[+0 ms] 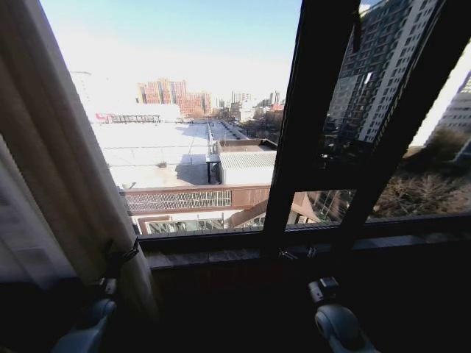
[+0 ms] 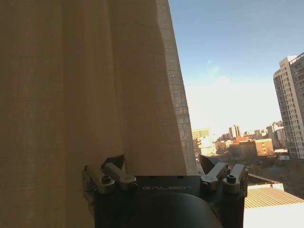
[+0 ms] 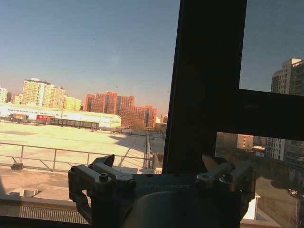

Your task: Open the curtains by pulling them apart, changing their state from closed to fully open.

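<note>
Curtains hang bunched at the far left, leaving the window bare. Left gripper stands with fingers spread around the fabric edge; right gripper waits open at the black frame. Judged near finished: what remains is closing the left gripper on the fabric edge and pulling it further left.

The curtain runs off the head view's top and left edges; its lower part sinks into shadow beside the left claw, so any grip there cannot be told
</note>
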Tool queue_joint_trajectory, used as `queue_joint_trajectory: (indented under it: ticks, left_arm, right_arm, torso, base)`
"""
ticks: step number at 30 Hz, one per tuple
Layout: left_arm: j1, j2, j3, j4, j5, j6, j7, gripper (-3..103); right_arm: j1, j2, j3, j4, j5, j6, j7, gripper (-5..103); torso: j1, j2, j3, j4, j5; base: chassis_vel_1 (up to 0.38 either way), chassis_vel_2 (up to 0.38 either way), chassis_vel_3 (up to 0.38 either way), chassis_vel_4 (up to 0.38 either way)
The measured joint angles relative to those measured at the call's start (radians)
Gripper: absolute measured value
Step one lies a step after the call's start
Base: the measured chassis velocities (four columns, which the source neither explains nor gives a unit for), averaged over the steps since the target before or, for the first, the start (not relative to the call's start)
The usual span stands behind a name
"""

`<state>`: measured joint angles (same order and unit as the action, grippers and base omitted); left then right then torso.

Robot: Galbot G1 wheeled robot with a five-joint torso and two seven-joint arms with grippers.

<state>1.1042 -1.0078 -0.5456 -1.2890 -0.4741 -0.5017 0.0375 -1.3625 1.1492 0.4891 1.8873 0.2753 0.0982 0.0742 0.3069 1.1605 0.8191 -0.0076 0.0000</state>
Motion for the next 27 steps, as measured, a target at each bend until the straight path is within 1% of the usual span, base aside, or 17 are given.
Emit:
queue_joint_trajectory:
  ticks: [1, 3, 4, 6, 10, 12, 14, 16, 17, 18, 19, 21, 22, 24, 27]
  left_arm:
    - [-0.001, 0.0, 0.0, 0.003, 0.0, -0.003, 0.007, 84]
    - [-0.001, 0.001, -0.001, 0.005, 0.0, -0.004, 0.01, 84]
    - [0.001, 0.001, -0.003, 0.008, 0.0, -0.01, 0.015, 74]
    - [0.002, 0.001, -0.004, 0.008, 0.0, -0.011, 0.015, 74]
    - [0.011, 0.005, -0.014, 0.008, -0.002, -0.015, 0.016, 52]
    - [0.012, 0.007, -0.017, 0.009, -0.002, -0.015, 0.016, 52]
    - [0.011, 0.013, -0.023, 0.016, -0.004, -0.015, 0.016, 41]
    - [0.007, 0.019, -0.029, 0.029, -0.004, -0.015, 0.001, 30]
    - [0.007, 0.019, -0.029, 0.029, -0.004, -0.015, 0.001, 30]
    - [0.003, 0.024, -0.033, 0.04, -0.005, -0.015, -0.01, 24]
    - [0.002, 0.025, -0.034, 0.043, -0.006, -0.015, -0.014, 24]
    - [-0.004, 0.04, -0.044, 0.067, -0.021, -0.014, -0.034, 14]
    - [-0.004, 0.04, -0.044, 0.067, -0.021, -0.014, -0.034, 14]
    - [-0.003, 0.069, -0.063, 0.092, -0.036, -0.013, -0.055, 3]
    - [0.008, 0.102, -0.081, 0.102, -0.062, -0.013, -0.079, 0]
  right_arm:
    - [0.0, 0.0, 0.0, 0.0, 0.0, 0.0, 0.0, 100]
    - [0.0, 0.0, 0.0, 0.0, 0.0, 0.0, 0.0, 100]
    - [0.0, 0.0, 0.0, 0.0, 0.0, 0.0, 0.0, 100]
    - [0.0, 0.0, 0.0, 0.0, 0.0, 0.0, 0.0, 100]
    - [0.0, 0.0, 0.0, 0.0, 0.0, 0.0, 0.0, 100]
    - [0.0, 0.0, 0.0, 0.0, 0.0, 0.0, 0.0, 100]
    - [0.0, 0.0, 0.0, 0.0, 0.0, 0.0, 0.0, 100]
    - [0.0, 0.0, 0.0, 0.0, 0.0, 0.0, 0.0, 100]
    - [0.0, 0.0, 0.0, 0.0, 0.0, 0.0, 0.0, 100]
    - [0.0, 0.0, 0.0, 0.0, 0.0, 0.0, 0.0, 100]
    - [0.0, 0.0, 0.0, 0.0, 0.0, 0.0, 0.0, 100]
    - [0.0, 0.0, 0.0, 0.0, 0.0, 0.0, 0.0, 100]
    - [0.0, 0.0, 0.0, 0.0, 0.0, 0.0, 0.0, 100]
    - [0.0, 0.0, 0.0, 0.0, 0.0, 0.0, 0.0, 100]
    - [0.0, 0.0, 0.0, 0.0, 0.0, 0.0, 0.0, 100]
  torso:
    - [0.0, 0.0, 0.0, 0.0001, 0.0]
    - [0.0, 0.0, 0.0, 0.0001, 0.0]
    - [0.0, 0.0, 0.0, 0.0001, 0.0]
    - [0.0, 0.0, 0.0, 0.0001, 0.0]
    - [0.0, 0.0, 0.0, 0.0002, -0.0001]
    - [0.0, 0.0, 0.0, 0.0002, -0.0001]
    - [0.0, 0.0, 0.0, 0.0002, 0.0]
    - [0.0, 0.0, 0.0, 0.0001, -0.0001]
    - [0.0, 0.0, 0.0, 0.0001, -0.0001]
    - [0.0, 0.0, 0.0, 0.0001, -0.0001]
    - [0.0, 0.0, 0.0, 0.0001, -0.0002]
    - [0.0, 0.0, 0.0, 0.0001, -0.0001]
    - [0.0, 0.0, 0.0, 0.0001, -0.0001]
    - [0.0, 0.0, 0.0, 0.0001, -0.0002]
    - [0.0, 0.0, 0.0, 0.0003, -0.0002]
  base:
    - [0.0, 0.0, 0.0, 0.0]
    - [0.0, 0.0, 0.0, 0.0]
    - [0.0, 0.0, 0.0, 0.0]
    - [0.0, 0.0, 0.0, 0.0]
    - [0.0, 0.0, 0.0, 0.0]
    - [0.0, 0.0, 0.0, 0.0]
    - [0.0, 0.0, 0.0, 0.0]
    - [0.0, 0.0, 0.0, 0.0]
    - [0.0, 0.0, 0.0, 0.0]
    - [0.0, 0.0, 0.0, 0.0]
    - [0.0, 0.0, 0.0, 0.0]
    - [0.0, 0.0, 0.0, 0.0]
    - [0.0, 0.0, 0.0, 0.0]
    - [0.0, 0.0, 0.0, 0.0]
    - [0.0, 0.0, 0.0, 0.0]
